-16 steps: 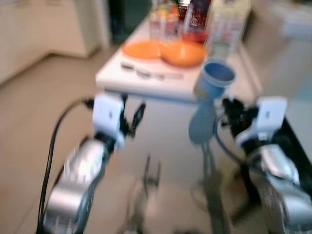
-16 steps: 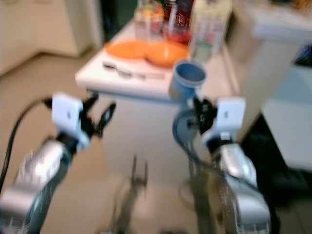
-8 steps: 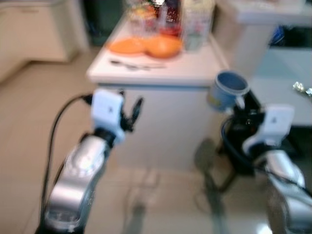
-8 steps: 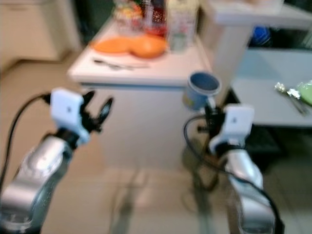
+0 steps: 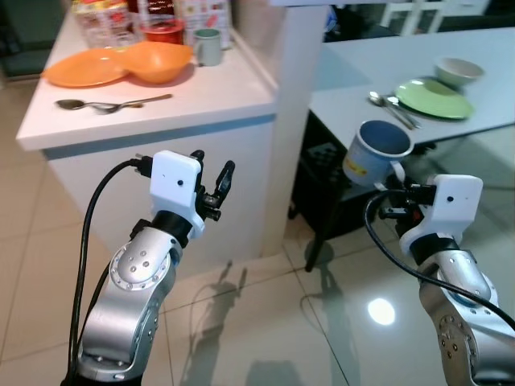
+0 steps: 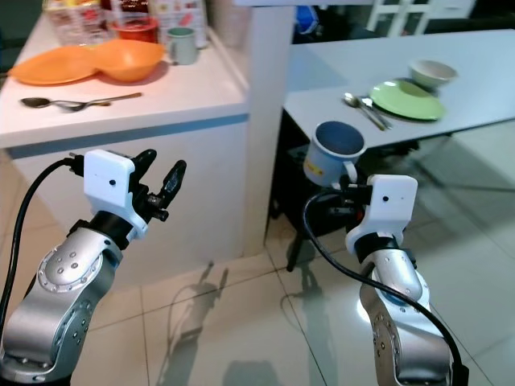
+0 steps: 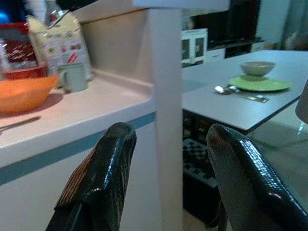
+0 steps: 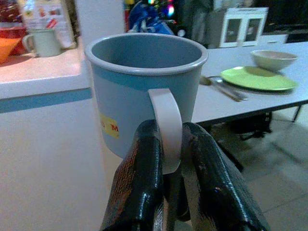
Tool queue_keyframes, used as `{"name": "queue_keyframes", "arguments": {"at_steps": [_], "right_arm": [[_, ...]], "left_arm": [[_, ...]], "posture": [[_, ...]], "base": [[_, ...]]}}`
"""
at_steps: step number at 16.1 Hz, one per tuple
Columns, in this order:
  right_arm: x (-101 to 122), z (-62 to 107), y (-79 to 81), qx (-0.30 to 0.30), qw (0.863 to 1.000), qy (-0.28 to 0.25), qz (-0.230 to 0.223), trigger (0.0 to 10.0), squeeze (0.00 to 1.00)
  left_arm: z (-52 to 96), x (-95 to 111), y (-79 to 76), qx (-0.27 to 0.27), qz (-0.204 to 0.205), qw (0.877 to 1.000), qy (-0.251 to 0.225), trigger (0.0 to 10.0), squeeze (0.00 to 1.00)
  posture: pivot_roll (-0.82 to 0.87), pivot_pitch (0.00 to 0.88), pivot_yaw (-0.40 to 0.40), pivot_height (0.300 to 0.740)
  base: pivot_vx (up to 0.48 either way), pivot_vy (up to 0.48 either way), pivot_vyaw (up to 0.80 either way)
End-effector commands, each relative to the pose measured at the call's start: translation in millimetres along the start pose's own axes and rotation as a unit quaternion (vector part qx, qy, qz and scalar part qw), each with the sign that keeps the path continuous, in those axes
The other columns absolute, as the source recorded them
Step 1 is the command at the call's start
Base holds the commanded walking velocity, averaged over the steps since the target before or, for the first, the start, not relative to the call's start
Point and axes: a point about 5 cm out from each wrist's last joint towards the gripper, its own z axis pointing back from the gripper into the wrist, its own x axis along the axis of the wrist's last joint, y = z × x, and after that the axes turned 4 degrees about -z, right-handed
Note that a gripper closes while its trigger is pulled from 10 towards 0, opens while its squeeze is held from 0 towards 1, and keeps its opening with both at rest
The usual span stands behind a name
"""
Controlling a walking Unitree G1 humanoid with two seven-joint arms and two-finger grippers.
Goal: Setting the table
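The right gripper pinches the white handle of the blue mug and holds it up near the grey table on the right. The mug looks light, stiff and smooth, so this thin handle grip may let it swing. The left gripper is empty, fingers wide apart.

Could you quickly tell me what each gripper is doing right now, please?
Left gripper: open, holding nothing, raised in front of the counter.
Right gripper: shut on the blue mug, pinching its handle.
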Motion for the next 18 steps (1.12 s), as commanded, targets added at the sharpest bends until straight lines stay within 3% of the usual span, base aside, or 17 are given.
{"name": "queue_keyframes", "arguments": {"at_steps": [1,11,18], "right_arm": [[3.9,-0.5,-7.9,-0.023,1.000,-0.012,0.006,10.0,0.00],[4.3,-1.7,-12.7,-0.046,0.999,-0.019,0.005,10.0,0.00],[4.3,-2.5,-13.1,-0.048,0.999,-0.022,0.005,10.0,0.00]], "left_arm": [[-2.6,4.1,-2.4,-0.010,0.006,1.000,-0.013,10.0,0.00],[-5.1,5.6,-6.9,-0.028,0.015,0.999,-0.024,10.0,0.00],[-6.6,6.1,-9.8,-0.035,0.020,0.999,-0.028,10.0,0.00]], "posture": [[0.04,0.000,-0.024,0.740],[0.04,0.000,-0.022,0.740],[0.03,0.000,-0.022,0.740]], "base": [[0.364,0.000,-0.80],[0.382,0.000,-0.78],[0.384,0.000,-0.35]]}}
